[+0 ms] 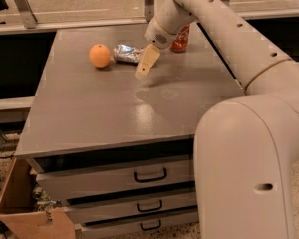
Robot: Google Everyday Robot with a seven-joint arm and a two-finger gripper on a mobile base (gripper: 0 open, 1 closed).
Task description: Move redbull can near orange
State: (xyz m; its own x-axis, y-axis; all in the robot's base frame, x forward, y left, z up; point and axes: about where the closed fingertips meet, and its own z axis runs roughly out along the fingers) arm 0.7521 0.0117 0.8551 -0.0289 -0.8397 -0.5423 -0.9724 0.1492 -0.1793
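Tabletop [114, 113] holds redbull can [126, 54] lying lengthwise toward orange [99, 56], gripper [145, 63] beside.

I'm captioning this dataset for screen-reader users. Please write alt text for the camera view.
The gripper of a white robot arm hangs just right of a crumpled redbull can lying on its side on a grey table, with an orange close on the can's left. A red cola can stands behind the arm.

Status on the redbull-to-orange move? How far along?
Looks nearly done: the redbull can lies on its side close beside the orange on the table. The gripper sits at the can's right end; contact unclear. Left: probably just backing the gripper away.
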